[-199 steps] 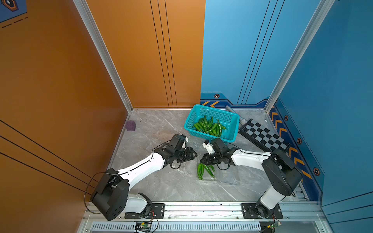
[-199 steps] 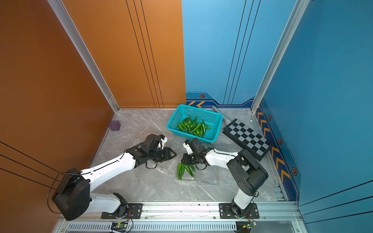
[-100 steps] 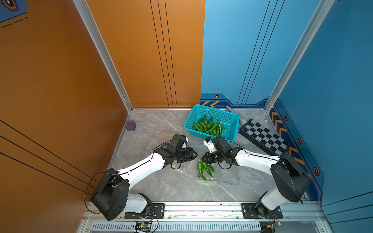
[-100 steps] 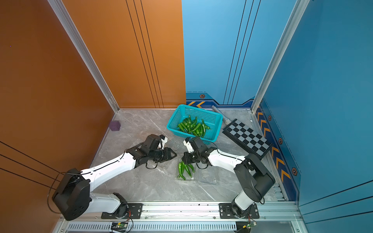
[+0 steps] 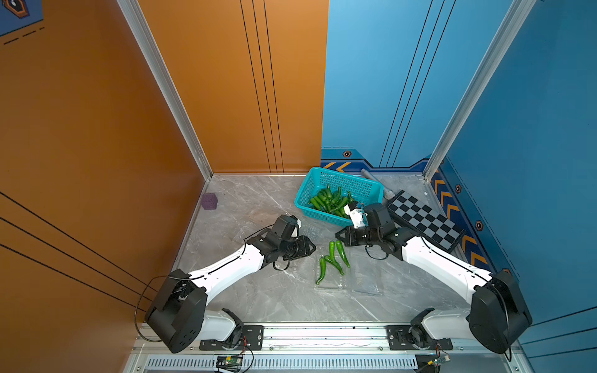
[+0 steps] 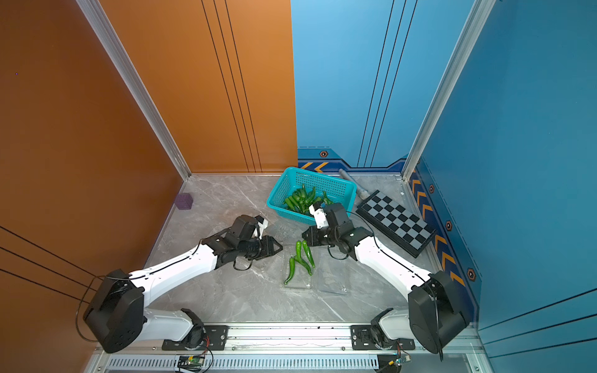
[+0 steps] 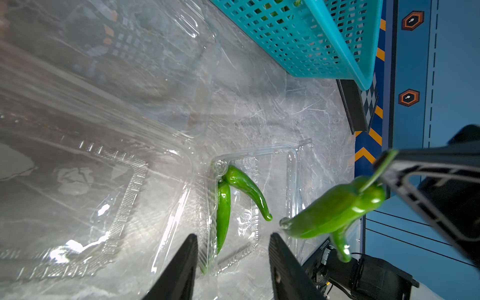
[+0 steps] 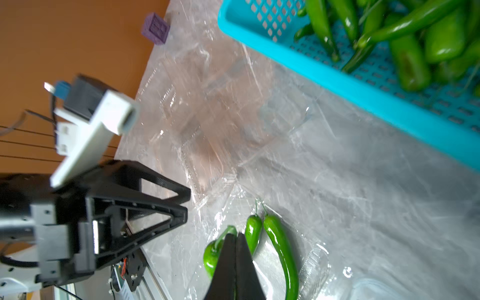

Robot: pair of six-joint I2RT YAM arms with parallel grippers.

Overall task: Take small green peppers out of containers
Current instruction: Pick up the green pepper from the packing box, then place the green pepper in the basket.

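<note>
**Right gripper holds one pepper by the stem; left gripper stands open**

Landmark: teal perforated plastic basket (image 5: 350,184), at the back of the grey marble tabletop (image 5: 258,290).

- Black-and-grey chequered board (image 5: 423,219): just beside the basket, on the right arm's side.
- Basket contents: a heap of slim glossy green chili peppers (image 5: 329,202).
- Shallow clear plastic clamshell container (image 5: 336,283): lid open, near the basket but apart from it, on the side toward the arm bases.
- Further clear plastic trays (image 7: 124,181): beside the container. Count not readable.
- Left gripper (image 5: 313,247): near the basket's front corner. Jaws apart, gripping nothing, tips just beside the container's wall.
- Right gripper (image 5: 338,238): between basket and container. Jaws closed on the thin stem of a held green pepper (image 7: 335,210), which hangs off the container floor.
- Second hanging pepper (image 7: 341,246): lies against the held one. Cannot tell whether it is gripped.
- Two loose green peppers (image 5: 322,269): inside the container, stem ends touching.
- Small purple cube (image 5: 209,201): well apart from the basket, by the orange wall.
</note>
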